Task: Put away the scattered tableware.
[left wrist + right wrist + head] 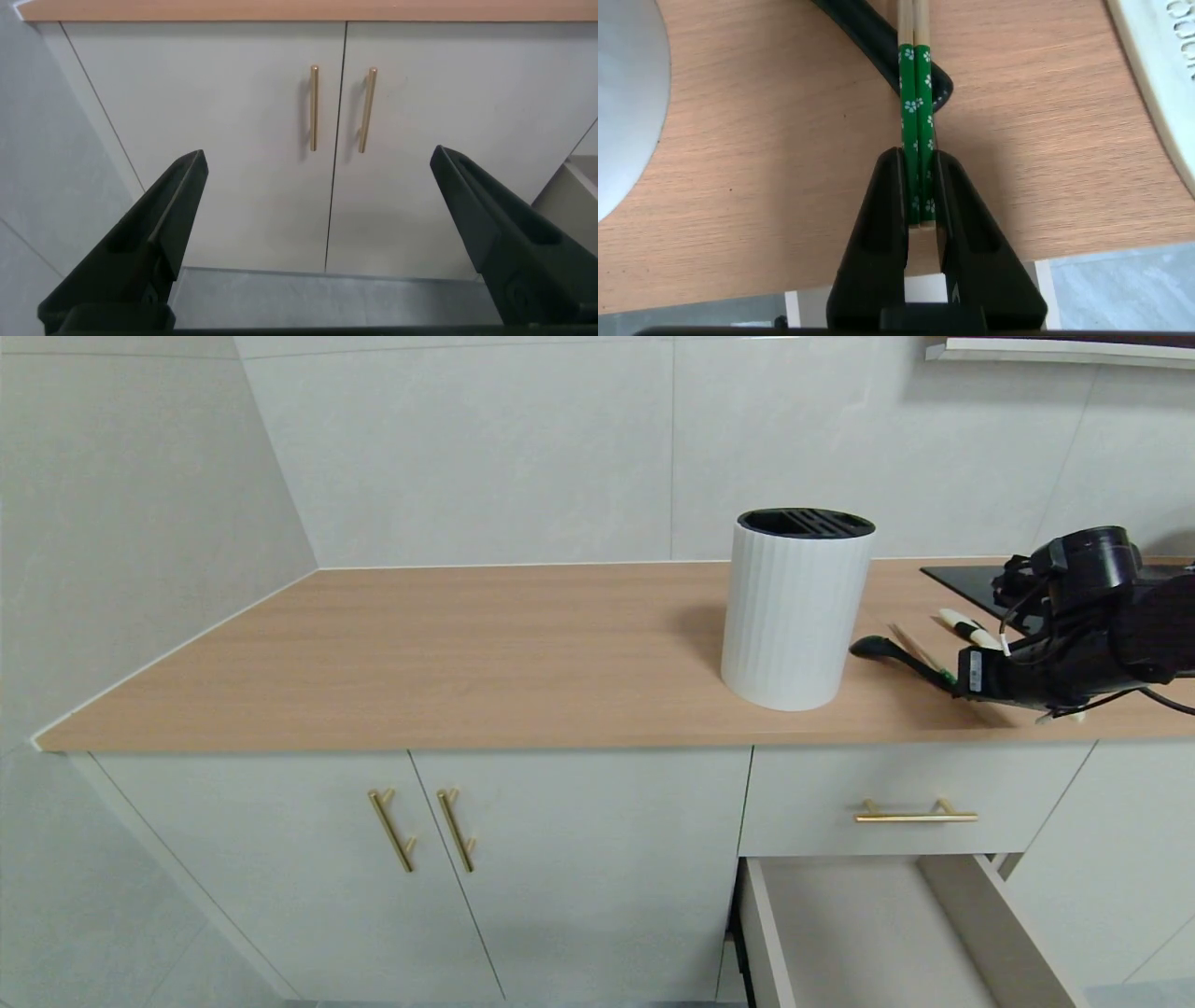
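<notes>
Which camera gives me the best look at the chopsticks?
The right wrist view: the chopsticks lie close up, green patterned ends pinched in the right hand, crossing a black handle. The head view shows them as thin pale sticks beside the white holder. The left wrist view faces cabinet doors.

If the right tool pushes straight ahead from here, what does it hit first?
Most likely the black curved utensil handle crossed by the green-patterned wooden chopsticks in the right tool; height is unclear, so it might pass above.
</notes>
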